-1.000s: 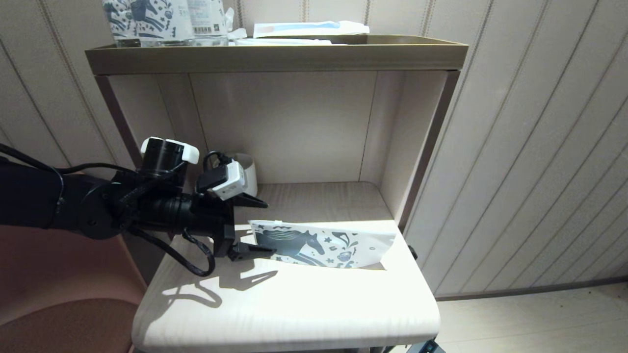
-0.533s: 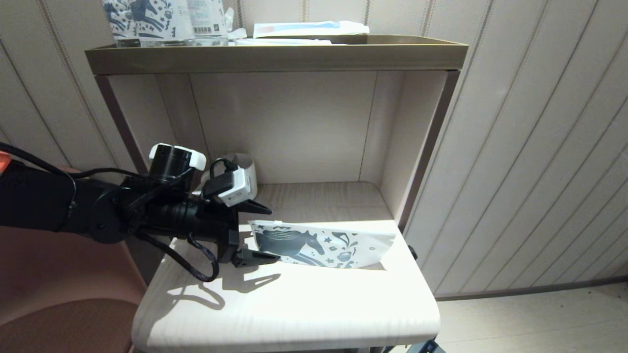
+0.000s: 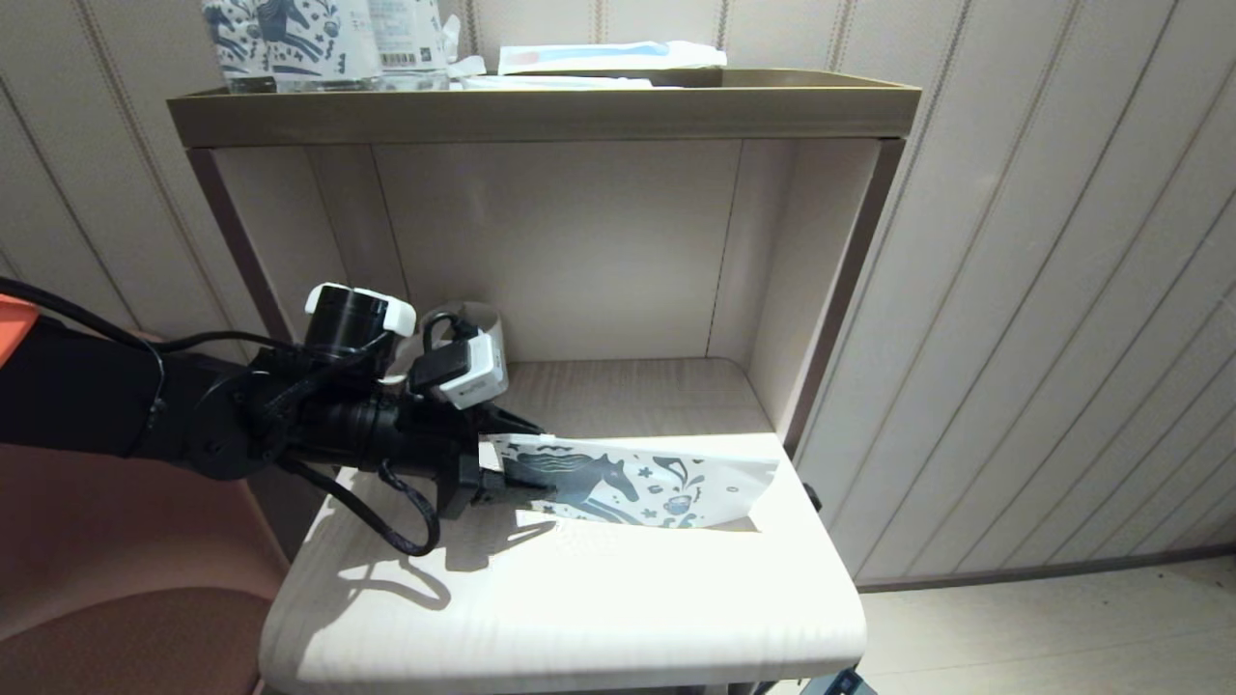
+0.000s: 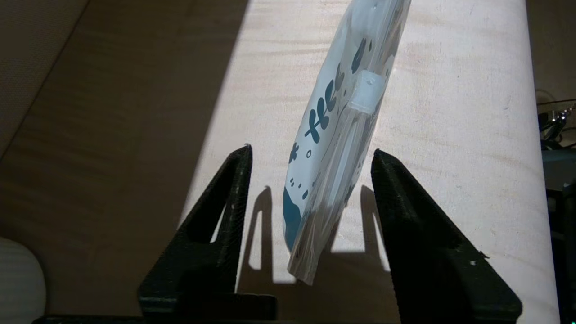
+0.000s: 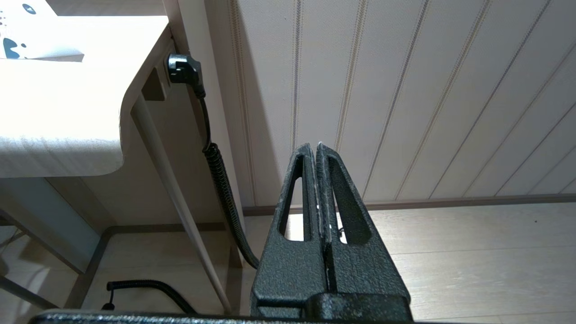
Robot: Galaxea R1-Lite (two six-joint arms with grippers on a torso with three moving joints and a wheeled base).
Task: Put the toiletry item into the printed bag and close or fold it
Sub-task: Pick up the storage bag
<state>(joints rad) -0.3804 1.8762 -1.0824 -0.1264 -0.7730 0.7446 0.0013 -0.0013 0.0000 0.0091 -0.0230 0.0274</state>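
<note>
While the printed bag (image 3: 637, 483) stands on edge on the table (image 3: 579, 618), its slider end sits between the left gripper (image 4: 310, 155)'s spread fingers, touching neither. Parked low beside the table, the right gripper (image 5: 318, 146) has its fingers pressed together.

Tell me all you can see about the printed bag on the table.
The printed bag is a flat white plastic pouch with a dark blue horse, leaves and small motifs. A white slider tab sits on its top edge. It stands on its long edge on the pale table, leaning slightly. The left end effector straddles its near end, fingers on either side with gaps visible.
</note>
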